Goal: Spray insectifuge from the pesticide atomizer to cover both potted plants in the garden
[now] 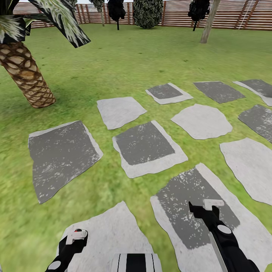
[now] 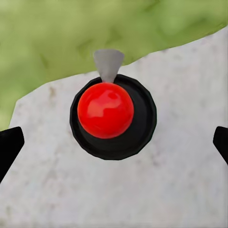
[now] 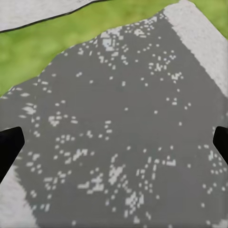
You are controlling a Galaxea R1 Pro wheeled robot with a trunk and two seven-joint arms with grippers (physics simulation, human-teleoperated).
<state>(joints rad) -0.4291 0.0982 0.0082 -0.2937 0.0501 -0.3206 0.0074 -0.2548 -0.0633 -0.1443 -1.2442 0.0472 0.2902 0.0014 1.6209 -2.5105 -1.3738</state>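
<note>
Seen from straight above in the left wrist view, the pesticide atomizer [image 2: 105, 110] is a round black body with a glossy red top and a small grey nozzle, standing on a pale stepping slab [image 2: 52, 190]. My left gripper [image 2: 114, 142] is open, its dark fingertips [image 2: 9, 145] wide apart on either side and clear of the bottle. In the head view the red top [image 1: 78, 230] peeks out at the left gripper [image 1: 75, 236]. My right gripper [image 1: 207, 207] is open over a dark slab [image 3: 118, 133], nothing between its fingers. The potted plants are out of view.
Several grey stepping slabs [image 1: 143, 145] lie across the green lawn [image 1: 124, 56]. A palm with a scaly trunk [image 1: 26, 73] stands at the left. Trees [image 1: 148, 13] and a brown slatted fence [image 1: 226, 15] close the back.
</note>
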